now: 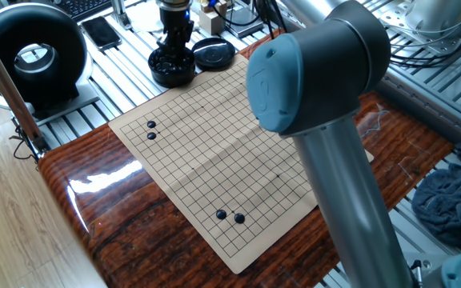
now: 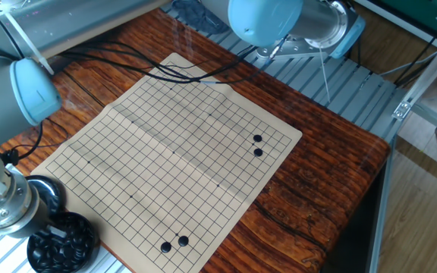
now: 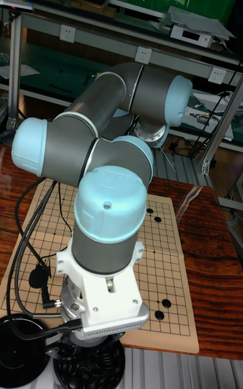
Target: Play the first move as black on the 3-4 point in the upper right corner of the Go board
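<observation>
The tan Go board [image 1: 214,148] [image 2: 165,152] lies on the wooden table. Pairs of black stones [image 1: 151,130] [image 1: 230,216] sit near two of its corners, also seen as stones [image 2: 257,145] and stones [image 2: 173,243]. My gripper [image 1: 174,46] points straight down into the round bowl of black stones [image 1: 172,70] [image 2: 64,243] just off the board's edge. Its fingertips are among the stones, so the grip is hidden. In the tall fixed view the wrist covers the gripper above the bowl [image 3: 88,367]. Which crossing is the 3-4 point I cannot tell.
The bowl's black lid [image 1: 214,53] [image 2: 42,193] lies next to the bowl. A large round black device [image 1: 30,50] stands beyond the table's corner. Black cables [image 2: 146,64] trail over one board edge. A blue cloth [image 1: 453,200] lies off the table. The arm's elbow [image 1: 314,76] blocks part of the board.
</observation>
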You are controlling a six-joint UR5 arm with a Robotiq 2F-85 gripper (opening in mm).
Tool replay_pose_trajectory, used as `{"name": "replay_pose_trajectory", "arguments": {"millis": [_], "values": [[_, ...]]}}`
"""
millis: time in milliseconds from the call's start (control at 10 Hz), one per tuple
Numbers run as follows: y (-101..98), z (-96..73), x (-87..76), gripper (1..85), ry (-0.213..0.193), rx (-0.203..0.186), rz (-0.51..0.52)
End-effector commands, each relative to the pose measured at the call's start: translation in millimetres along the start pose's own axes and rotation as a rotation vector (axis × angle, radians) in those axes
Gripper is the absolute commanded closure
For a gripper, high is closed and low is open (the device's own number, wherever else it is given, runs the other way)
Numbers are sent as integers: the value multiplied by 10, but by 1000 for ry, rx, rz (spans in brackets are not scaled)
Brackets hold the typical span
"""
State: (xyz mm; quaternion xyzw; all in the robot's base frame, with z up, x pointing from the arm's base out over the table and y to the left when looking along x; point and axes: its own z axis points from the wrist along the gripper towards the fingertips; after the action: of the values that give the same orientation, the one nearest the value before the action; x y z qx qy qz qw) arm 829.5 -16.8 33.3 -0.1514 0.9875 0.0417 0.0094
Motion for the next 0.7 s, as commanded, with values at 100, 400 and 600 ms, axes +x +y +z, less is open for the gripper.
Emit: {"name": "replay_pose_trajectory", "arguments": {"millis": [100,400,600], "values": [[27,-47,24,590,2,-29,6],[-10,-115,90,590,10,-14,0],[-26,-172,133,590,12,-13,-9]]}}
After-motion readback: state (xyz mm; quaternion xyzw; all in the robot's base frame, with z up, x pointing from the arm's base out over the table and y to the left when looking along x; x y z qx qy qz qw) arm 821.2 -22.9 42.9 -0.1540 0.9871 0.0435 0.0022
